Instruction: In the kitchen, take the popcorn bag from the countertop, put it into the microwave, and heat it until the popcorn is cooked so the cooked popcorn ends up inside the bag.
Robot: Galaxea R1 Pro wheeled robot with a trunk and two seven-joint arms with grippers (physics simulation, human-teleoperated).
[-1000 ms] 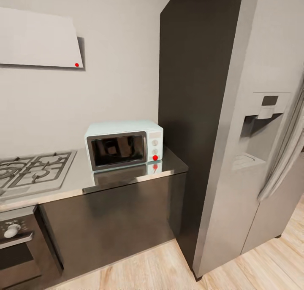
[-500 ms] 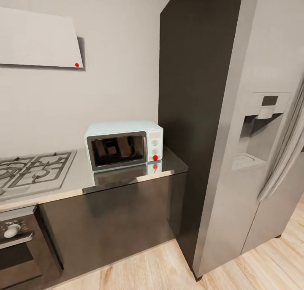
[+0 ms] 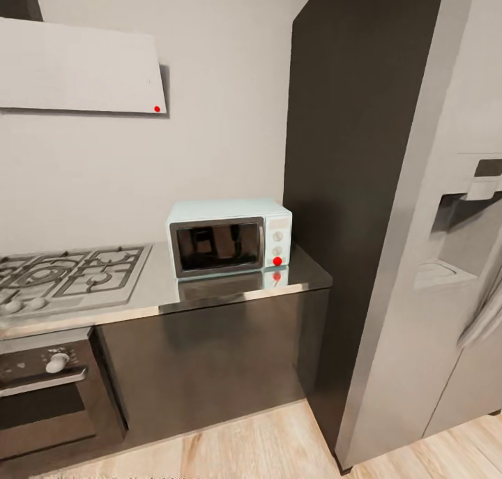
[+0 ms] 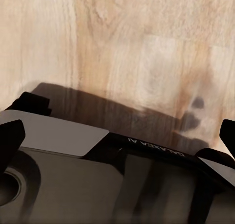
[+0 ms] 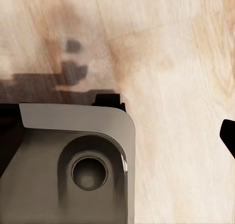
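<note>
Head view: the whole picture is displaced sideways against the two earlier ones, so the camera is judged to have turned or the base to have rolled, not the kitchen things. The microwave (image 3: 229,238) is now seen nearer the middle of the frame, more of the gas hob (image 3: 70,275) is brought in at the left, and less of the refrigerator (image 3: 446,242) is left at the right. The microwave is set at the right end of the countertop (image 3: 230,292), close to its back edge, with its dark door closed and a red dot lit under the two knobs. The built-in oven (image 3: 49,395) is seen below the hob.

The popcorn bag is not to be found on the stretch of countertop that is visible, so its place cannot be told. The shift is taken as part of a search or approach: the bag has yet to be located before anything can be grasped.

In the left wrist view a dark fingertip is seen at each side edge over the wooden floor (image 4: 147,48), so the left gripper (image 4: 117,136) is judged wide apart and empty. In the right wrist view one fingertip alone is caught over the floor, and the spread of the right gripper cannot be told.
</note>
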